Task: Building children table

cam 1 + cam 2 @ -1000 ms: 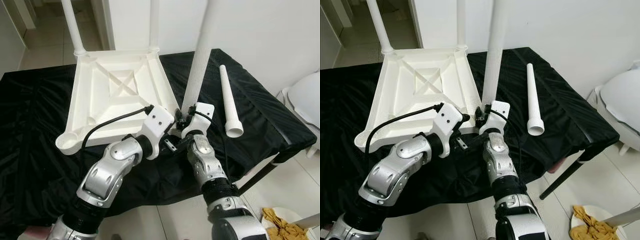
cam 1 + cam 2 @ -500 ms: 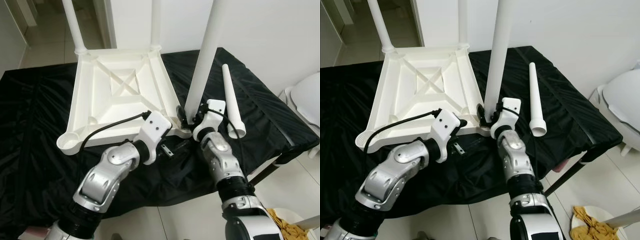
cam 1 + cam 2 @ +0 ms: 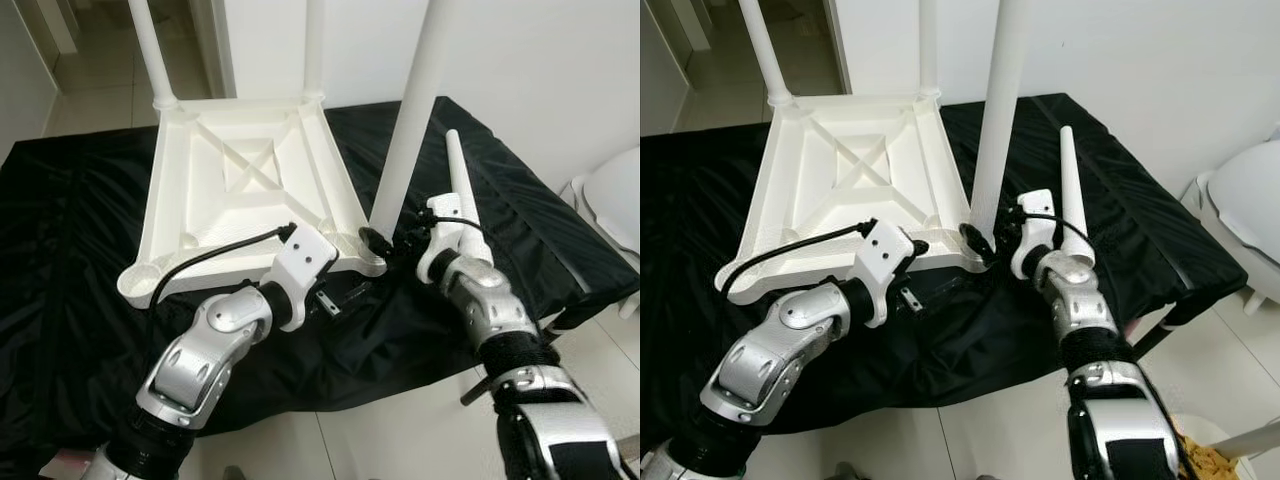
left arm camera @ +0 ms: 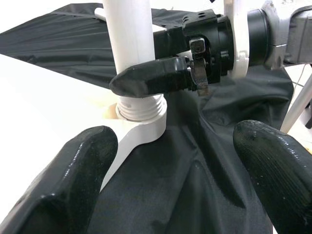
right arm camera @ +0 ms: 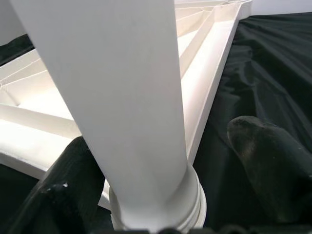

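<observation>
Right gripper (image 3: 992,238) straddles the stiff, slick white plastic table leg (image 3: 995,120) unclamped at its threaded base, left gripper (image 3: 335,295) spread open nearby.

my two black fingers (image 4: 73,180) stand wide apart over the black cloth (image 4: 195,175). between and beyond them a white leg (image 4: 131,44) stands upright, its threaded base seated in the socket (image 4: 139,129) at the tabletop's (image 4: 39,107) corner. my right gripper's finger (image 4: 151,80) lies across the leg just above the threads.
</observation>
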Tool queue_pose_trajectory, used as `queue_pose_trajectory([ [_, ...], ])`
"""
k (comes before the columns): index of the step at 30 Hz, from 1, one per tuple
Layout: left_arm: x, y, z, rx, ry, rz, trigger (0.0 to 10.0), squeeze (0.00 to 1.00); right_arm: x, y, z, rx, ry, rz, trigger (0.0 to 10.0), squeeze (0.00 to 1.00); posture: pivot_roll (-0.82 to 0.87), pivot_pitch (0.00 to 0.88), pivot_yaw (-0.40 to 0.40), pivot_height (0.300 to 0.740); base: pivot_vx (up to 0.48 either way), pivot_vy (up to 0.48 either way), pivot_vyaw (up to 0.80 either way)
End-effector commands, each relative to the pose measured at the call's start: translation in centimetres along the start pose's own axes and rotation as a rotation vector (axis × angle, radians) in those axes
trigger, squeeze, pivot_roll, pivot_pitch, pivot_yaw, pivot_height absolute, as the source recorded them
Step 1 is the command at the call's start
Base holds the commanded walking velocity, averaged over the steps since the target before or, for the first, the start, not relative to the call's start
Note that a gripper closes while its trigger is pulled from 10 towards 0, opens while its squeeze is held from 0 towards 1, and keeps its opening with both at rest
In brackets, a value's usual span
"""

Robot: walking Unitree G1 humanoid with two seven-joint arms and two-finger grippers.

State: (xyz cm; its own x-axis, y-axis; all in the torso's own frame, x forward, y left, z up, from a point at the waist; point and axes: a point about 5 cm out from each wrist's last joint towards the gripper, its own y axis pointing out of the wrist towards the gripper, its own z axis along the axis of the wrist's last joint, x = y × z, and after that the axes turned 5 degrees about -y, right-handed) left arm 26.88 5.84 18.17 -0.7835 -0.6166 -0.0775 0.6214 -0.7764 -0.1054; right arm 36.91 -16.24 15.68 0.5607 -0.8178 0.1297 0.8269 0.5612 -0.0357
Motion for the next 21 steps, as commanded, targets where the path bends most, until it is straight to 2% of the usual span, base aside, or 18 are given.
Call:
queue_pose_trajectory([
  [1, 0.62, -0.12, -0.13, -0.016, -0.001, -0.084, 10.0, 0.0, 0.06, 0.05, -0.09, -0.013, -0.013, 0.014, 10.0, 0.0, -0.05, 0.026, 0.01, 0.74, 0.0, 0.0, 0.0],
  [13, 0.72, -0.45, -0.09, -0.022, -0.004, -0.077, 10.0, 0.0, 0.82, 0.63, 0.66, -0.032, -0.059, 0.107, 10.0, 0.0, -0.03, 0.026, 0.006, 0.74, 0.0, 0.0, 0.0],
  [14, 0.75, -0.48, -0.09, -0.022, -0.005, -0.077, 10.0, 0.0, 0.8, 0.7, 0.69, -0.037, -0.069, 0.122, 8.9, 0.0, -0.03, 0.027, 0.004, 0.74, 0.0, 0.0, 0.0],
  [15, 0.79, -0.51, -0.09, -0.022, -0.008, -0.077, 10.0, 0.0, 0.74, 0.74, 0.62, -0.045, -0.066, 0.139, 0.9, 0.0, -0.03, 0.028, 0.004, 0.74, 0.0, 0.0, 0.0],
  [17, 0.82, -0.52, -0.1, -0.021, -0.009, -0.077, 10.0, 0.0, 0.7, 0.75, 0.56, -0.05, -0.064, 0.149, 0.9, 0.0, -0.03, 0.028, 0.004, 0.74, 0.0, 0.0, 0.0],
  [18, 0.85, -0.53, -0.1, -0.021, -0.011, -0.077, 10.0, 0.0, 0.72, 0.75, 0.47, -0.056, -0.066, 0.155, 0.0, 0.0, -0.03, 0.029, 0.003, 0.74, 0.0, 0.0, 0.0],
  [21, 0.9, -0.52, -0.1, -0.022, -0.011, -0.077, 10.0, 0.0, 0.77, 0.72, 0.3, -0.066, -0.076, 0.16, 0.0, 0.0, -0.02, 0.03, 0.002, 0.74, 0.0, 0.0, 0.0],
])
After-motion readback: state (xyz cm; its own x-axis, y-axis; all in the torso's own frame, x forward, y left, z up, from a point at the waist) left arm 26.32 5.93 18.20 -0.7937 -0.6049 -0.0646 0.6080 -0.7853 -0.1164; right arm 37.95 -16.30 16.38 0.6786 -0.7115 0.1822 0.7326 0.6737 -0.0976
